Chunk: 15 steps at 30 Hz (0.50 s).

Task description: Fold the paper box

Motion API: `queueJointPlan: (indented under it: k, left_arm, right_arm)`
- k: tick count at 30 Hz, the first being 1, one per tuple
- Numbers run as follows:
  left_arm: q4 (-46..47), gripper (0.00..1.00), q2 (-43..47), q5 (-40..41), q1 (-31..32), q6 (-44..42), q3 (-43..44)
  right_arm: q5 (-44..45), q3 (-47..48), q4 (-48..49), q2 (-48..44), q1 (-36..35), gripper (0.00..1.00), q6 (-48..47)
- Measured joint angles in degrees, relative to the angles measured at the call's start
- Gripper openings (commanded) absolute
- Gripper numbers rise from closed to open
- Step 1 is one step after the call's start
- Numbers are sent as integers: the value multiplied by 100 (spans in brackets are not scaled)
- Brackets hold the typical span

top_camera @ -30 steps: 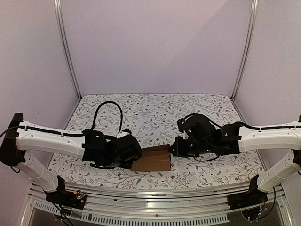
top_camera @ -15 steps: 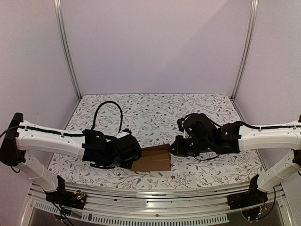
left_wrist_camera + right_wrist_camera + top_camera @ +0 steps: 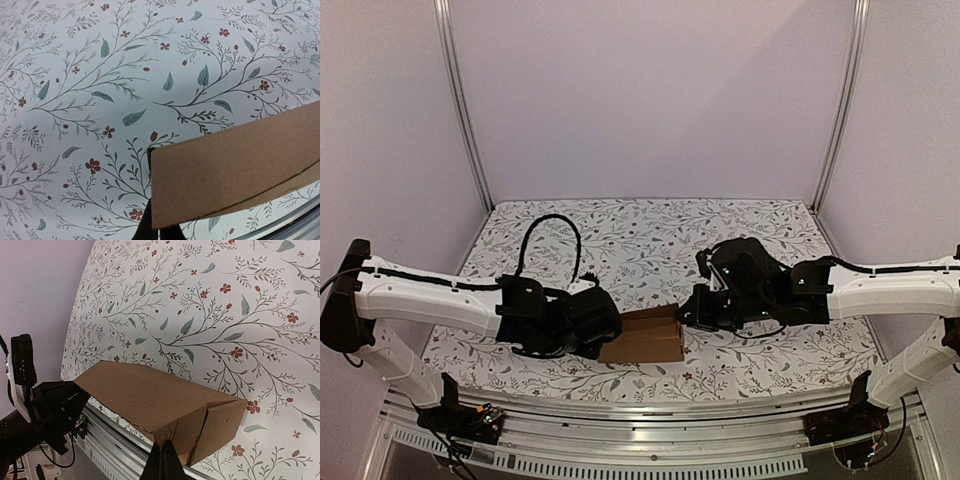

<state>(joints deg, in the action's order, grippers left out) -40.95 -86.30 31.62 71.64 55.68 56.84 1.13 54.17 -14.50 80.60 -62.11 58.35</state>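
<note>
The paper box [image 3: 645,340] lies on the floral cloth [image 3: 650,240] near the front edge of the table, between the two arms. The left gripper [image 3: 607,335] is at its left end and the right gripper [image 3: 684,318] at its upper right corner. In the left wrist view we see the fingers [image 3: 146,227] drawn together into one dark sliver along the left edge of a cardboard panel. In the right wrist view the closed fingers [image 3: 159,462] meet the lower near corner of the box. We cannot tell from either view whether any cardboard is pinched between them. Compared with a second ago, the right wrist has crept a little leftward toward the box, while the left arm and the box sit where they were. The box is plain brown cardboard, matte and unprinted. It is already raised into a low oblong shape with sharp creases, a flat top face and a seam running down its end wall. The cloth is pale, printed with thin grey-green sprigs and small red flowers. A ribbed metal rail [image 3: 650,405] runs along the near edge.
</note>
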Motion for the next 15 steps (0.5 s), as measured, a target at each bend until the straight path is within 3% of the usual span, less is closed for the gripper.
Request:
queueJointPlan:
  k: [15]
  left_arm:
    - [-33, 0, -35, 61, 0, 2, 13]
  right_arm:
    - [-127, 0, 111, 2, 31, 0, 142]
